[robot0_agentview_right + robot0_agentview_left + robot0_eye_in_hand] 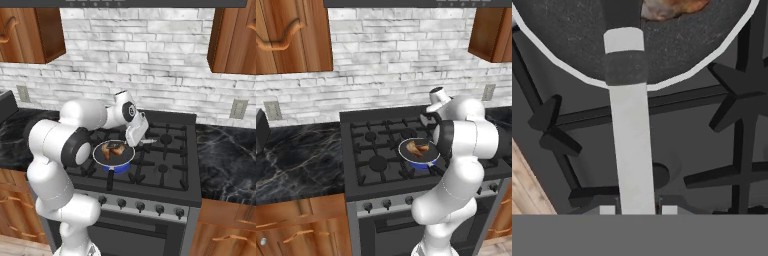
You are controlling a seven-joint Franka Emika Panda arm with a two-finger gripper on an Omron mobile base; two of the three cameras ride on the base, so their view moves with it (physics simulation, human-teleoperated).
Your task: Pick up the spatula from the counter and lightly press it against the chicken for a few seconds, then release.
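Note:
In the hand view the spatula (631, 145) runs as a pale grey handle with a dark collar from between my fingertips up over the rim of the pan (572, 45). Its dark blade lies in the pan right beside the browned chicken (672, 7); I cannot tell whether they touch. My gripper (637, 210) is shut on the handle. From the right base view the gripper (136, 131) hangs just right of the white-rimmed blue pan (114, 161) holding the chicken (114, 148). In the left base view the arm partly covers the pan (421, 160) but not the chicken (418, 147).
The pan sits on the black grates of the stove (376, 165), front centre burner. Black marble counter (296, 155) lies left of the stove and more counter (225, 160) lies to the right. Wooden cabinets (232, 35) hang above, against a white brick wall.

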